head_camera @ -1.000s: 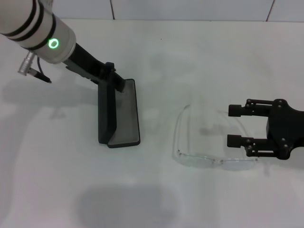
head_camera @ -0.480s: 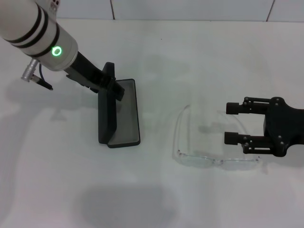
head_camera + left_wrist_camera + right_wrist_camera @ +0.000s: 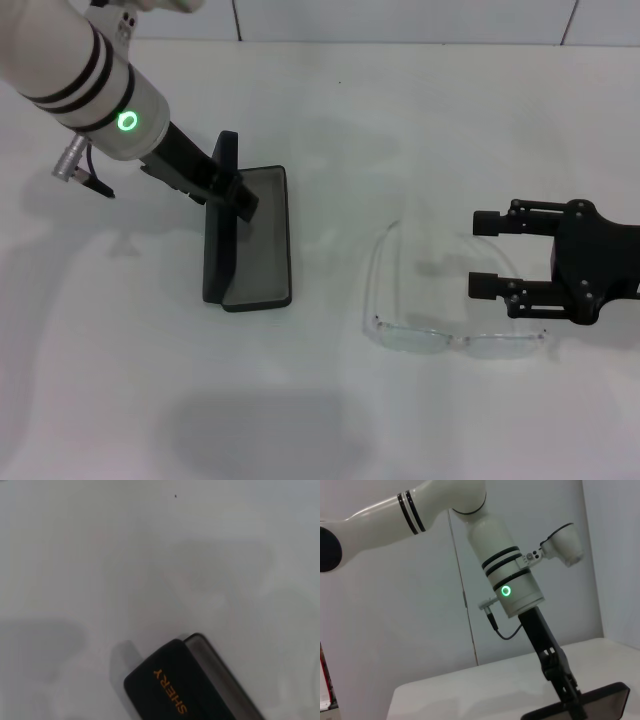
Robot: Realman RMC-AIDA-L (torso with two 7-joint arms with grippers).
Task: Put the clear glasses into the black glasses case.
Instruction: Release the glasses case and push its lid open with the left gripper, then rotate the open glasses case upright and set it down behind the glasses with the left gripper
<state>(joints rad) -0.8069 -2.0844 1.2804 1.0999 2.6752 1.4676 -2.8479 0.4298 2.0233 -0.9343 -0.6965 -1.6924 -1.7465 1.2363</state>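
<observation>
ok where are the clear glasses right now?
In the head view the clear glasses lie on the white table, right of centre, between the open black glasses case and the right gripper, whose fingers reach over their right side.

Black glasses case [image 3: 222, 235] — grey lining, orange lettering; clear glasses [image 3: 440, 320].

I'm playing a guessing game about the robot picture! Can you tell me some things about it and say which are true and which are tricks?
1. The black glasses case is open. True.
2. The clear glasses are inside the case. False: they lie on the white table, beside it.
3. The left gripper is at the case's raised lid. True.
4. The right gripper is holding the glasses up in the air. False: its fingers are open, just over the glasses.
</observation>
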